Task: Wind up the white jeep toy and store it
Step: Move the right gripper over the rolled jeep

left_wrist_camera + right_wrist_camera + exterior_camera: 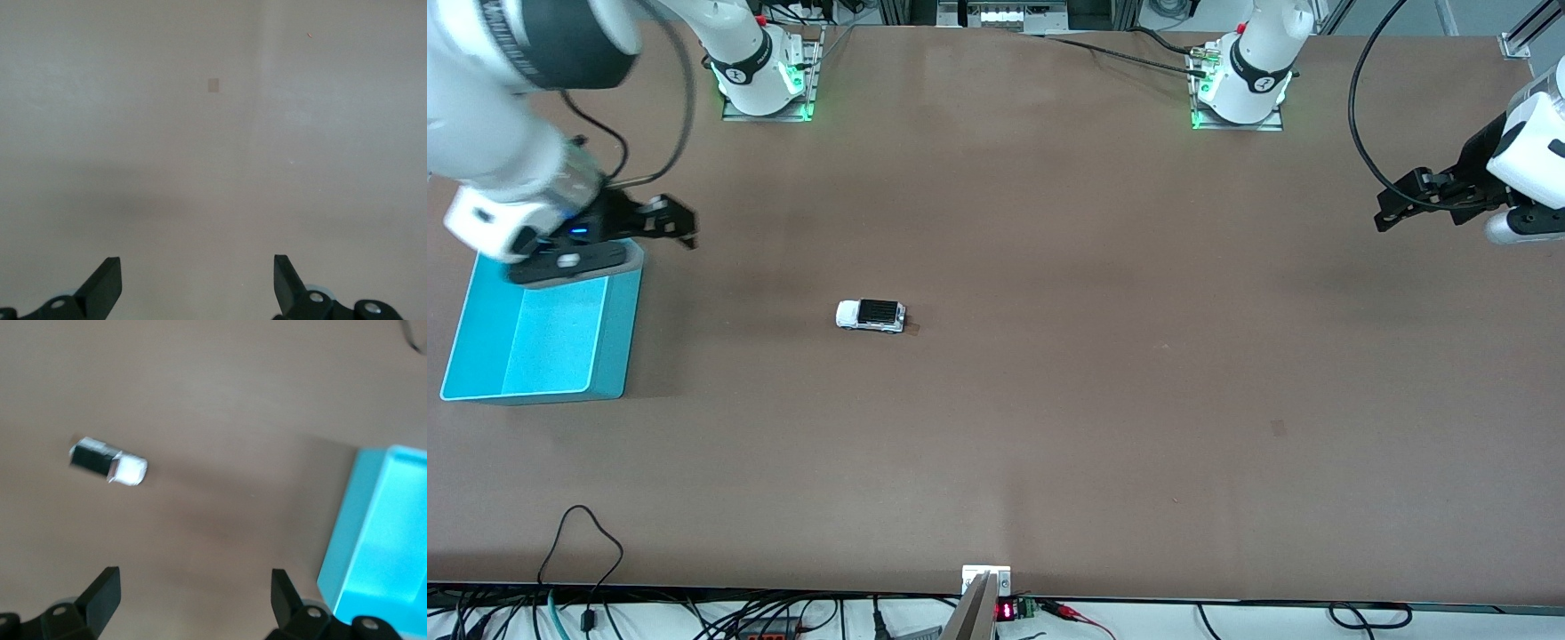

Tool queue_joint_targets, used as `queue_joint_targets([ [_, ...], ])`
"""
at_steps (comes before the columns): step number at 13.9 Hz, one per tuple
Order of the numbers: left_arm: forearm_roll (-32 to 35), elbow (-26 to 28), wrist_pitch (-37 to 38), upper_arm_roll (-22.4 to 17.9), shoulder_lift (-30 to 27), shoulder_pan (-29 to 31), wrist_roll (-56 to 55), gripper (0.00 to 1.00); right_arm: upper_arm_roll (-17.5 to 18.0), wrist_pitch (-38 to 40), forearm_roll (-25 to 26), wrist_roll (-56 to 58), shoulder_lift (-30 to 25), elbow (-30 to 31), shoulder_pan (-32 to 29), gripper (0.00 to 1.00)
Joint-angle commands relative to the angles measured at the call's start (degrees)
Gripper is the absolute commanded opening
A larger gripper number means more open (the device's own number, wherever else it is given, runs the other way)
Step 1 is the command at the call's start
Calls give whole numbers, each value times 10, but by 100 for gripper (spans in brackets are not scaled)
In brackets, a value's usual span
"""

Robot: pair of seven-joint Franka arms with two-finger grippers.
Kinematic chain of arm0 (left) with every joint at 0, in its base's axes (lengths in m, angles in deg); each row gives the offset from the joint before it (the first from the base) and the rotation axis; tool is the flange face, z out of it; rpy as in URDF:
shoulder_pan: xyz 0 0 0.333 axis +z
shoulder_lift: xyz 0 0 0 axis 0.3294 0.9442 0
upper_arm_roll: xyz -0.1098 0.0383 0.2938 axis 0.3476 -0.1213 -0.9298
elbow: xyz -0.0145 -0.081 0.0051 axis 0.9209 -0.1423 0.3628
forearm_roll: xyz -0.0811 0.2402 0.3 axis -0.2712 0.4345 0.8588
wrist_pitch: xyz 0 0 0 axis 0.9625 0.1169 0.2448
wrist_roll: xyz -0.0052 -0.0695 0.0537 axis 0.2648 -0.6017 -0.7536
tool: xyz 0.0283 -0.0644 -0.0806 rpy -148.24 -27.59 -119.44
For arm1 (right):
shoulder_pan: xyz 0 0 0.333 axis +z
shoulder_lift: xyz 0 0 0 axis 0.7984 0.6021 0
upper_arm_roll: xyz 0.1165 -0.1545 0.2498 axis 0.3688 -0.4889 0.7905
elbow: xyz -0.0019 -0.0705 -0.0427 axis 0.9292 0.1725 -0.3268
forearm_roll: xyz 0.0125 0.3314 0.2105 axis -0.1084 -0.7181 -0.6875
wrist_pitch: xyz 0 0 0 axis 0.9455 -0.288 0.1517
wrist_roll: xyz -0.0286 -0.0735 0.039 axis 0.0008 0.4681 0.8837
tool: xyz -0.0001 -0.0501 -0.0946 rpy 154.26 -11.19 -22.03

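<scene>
The white jeep toy [871,315] with a black roof panel stands on its wheels on the brown table, near the middle and toward the right arm's end. It also shows in the right wrist view [108,461]. The turquoise bin [618,338] stands empty at the right arm's end of the table; its wall shows in the right wrist view [347,533]. My right gripper [680,222] is open and empty, up in the air over the table beside the bin's rim. My left gripper [1392,209] is open and empty over the left arm's end of the table, waiting.
A small dark patch [1278,428] marks the table nearer the front camera; it shows in the left wrist view [213,85]. Cables [587,542] and a small display [1005,611] lie at the table's front edge. The arm bases [765,80] stand along the back.
</scene>
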Motion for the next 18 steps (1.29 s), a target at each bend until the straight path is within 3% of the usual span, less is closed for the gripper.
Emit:
queue_joint_targets([
  [1, 11, 15, -3, -23, -19, -9, 10, 100, -3, -1, -3, 130, 17, 3, 27, 100],
  [6, 10, 0, 19, -19, -6, -3, 1, 100, -2, -61, -8, 282, 91, 5, 94, 100],
  [14, 9, -21, 59, -17, 7, -5, 8, 100, -2, -240, -8, 305, 212, 11, 144, 100],
  [16, 2, -70, 79, -18, 34, -2, 1, 100, -1, -308, -7, 313, 216, 51, 143, 100],
  [18, 0, -86, 101, -22, 39, -1, 3, 100, -1, -363, -8, 335, 213, 97, 139, 100],
])
